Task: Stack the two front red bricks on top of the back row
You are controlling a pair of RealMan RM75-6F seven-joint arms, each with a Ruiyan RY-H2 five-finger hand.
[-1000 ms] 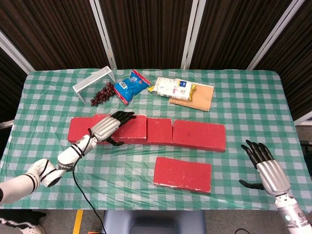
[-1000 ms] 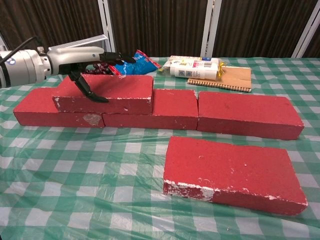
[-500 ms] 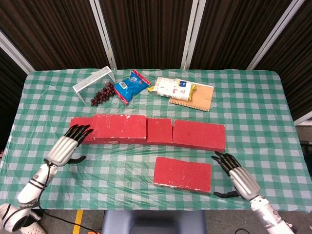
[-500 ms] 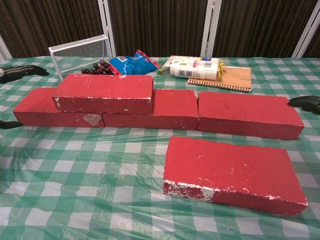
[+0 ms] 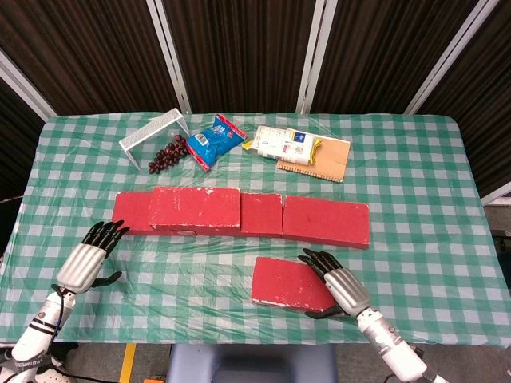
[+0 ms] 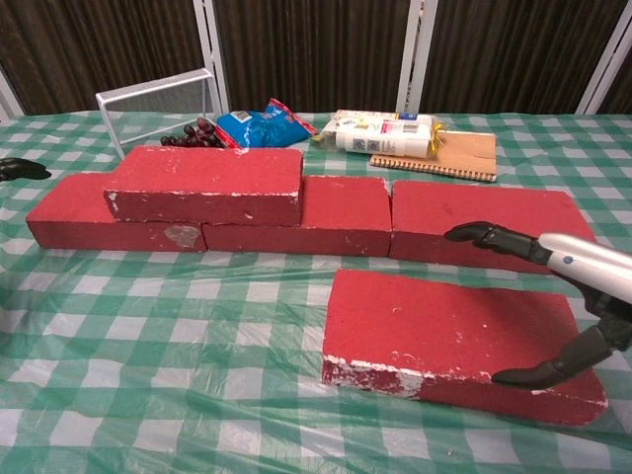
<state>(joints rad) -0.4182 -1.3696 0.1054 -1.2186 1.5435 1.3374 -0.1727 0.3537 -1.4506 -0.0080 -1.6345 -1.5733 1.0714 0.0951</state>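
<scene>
My right hand (image 5: 342,285) sits spread over the right end of the front red brick (image 5: 289,282), fingers above it and thumb at its near edge — not gripping. One stacked brick (image 5: 196,210) rests on the back row (image 5: 326,221). My left hand (image 5: 84,262) hovers open over the tablecloth (image 5: 415,183) — holding nothing

Front brick (image 5: 293,284) lay alone on worktop (image 5: 415,183), open cloth on its left and far sides. Right hand (image 5: 339,282) sat over its right end. Back row (image 5: 319,219) walled the far side; stacked brick (image 5: 196,209) covered its left part, right part's top bare. Left hand (image 5: 84,262) stood well apart at left edge.
</scene>
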